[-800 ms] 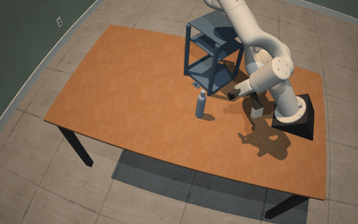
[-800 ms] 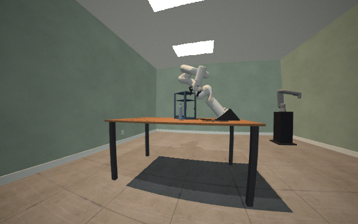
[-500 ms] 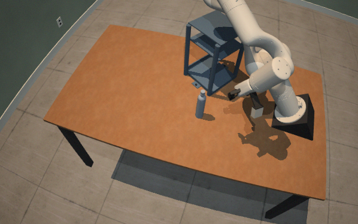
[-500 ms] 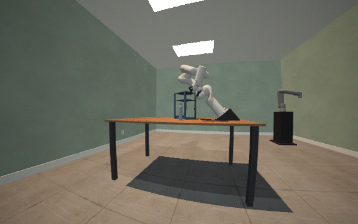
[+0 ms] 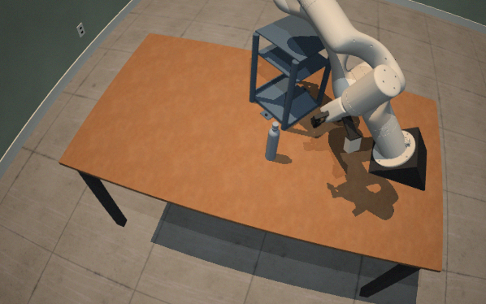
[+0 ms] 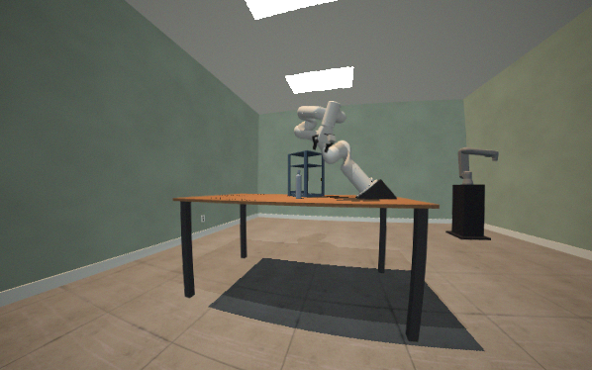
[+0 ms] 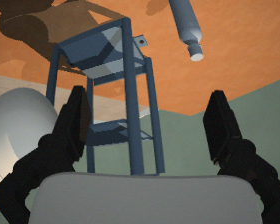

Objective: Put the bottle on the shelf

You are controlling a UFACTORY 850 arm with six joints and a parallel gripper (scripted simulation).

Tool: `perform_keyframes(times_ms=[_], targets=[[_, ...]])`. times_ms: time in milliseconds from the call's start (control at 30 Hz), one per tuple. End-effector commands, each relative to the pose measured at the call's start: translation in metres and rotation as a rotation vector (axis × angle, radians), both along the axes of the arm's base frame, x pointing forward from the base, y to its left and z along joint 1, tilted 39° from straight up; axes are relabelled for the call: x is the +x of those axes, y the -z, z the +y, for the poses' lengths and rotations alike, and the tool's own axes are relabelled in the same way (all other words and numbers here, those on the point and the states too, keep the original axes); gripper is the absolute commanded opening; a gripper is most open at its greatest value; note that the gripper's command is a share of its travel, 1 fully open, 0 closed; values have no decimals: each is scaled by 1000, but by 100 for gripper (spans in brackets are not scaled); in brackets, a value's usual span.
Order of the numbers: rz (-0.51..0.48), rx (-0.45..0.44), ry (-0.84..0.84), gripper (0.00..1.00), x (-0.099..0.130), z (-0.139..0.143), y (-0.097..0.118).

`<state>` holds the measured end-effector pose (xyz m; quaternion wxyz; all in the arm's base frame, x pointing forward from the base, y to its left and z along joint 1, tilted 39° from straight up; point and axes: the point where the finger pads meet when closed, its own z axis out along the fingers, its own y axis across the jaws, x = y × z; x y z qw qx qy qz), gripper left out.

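Observation:
The grey-blue bottle [image 5: 272,141] stands upright, cap up, on the orange table just in front of the shelving unit's near corner post. It also shows in the exterior view [image 6: 298,184] and in the wrist view [image 7: 183,16]. The dark blue shelving unit [image 5: 288,77] has nothing in its lower compartment [image 5: 284,99]. My gripper [image 5: 320,119] hangs in the air beside the unit, about level with its top in the exterior view [image 6: 316,143], well apart from the bottle. Its fingers are wide open with nothing between them, and the unit [image 7: 111,90] lies ahead of them.
My arm's black wedge base [image 5: 404,158] sits on the table's right side. A small bracket [image 5: 266,115] lies at the unit's foot near the bottle. A second arm on a black pedestal [image 6: 469,198] stands on the floor, far from the table.

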<state>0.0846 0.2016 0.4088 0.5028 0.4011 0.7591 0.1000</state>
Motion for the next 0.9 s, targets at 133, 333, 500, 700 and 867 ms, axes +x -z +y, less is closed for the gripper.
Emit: perform_keyframes(times_ms=[133,333,500,700,867], targets=[[4,-6,-2,100,-60,-5,-70],[4,-6,-2,100,-60,-5,-70],[9,3,4,100,-58,-5,-70],[36,57,42,100,-49,-3,-69],[58,106,78,100,-40,-2,-68]])
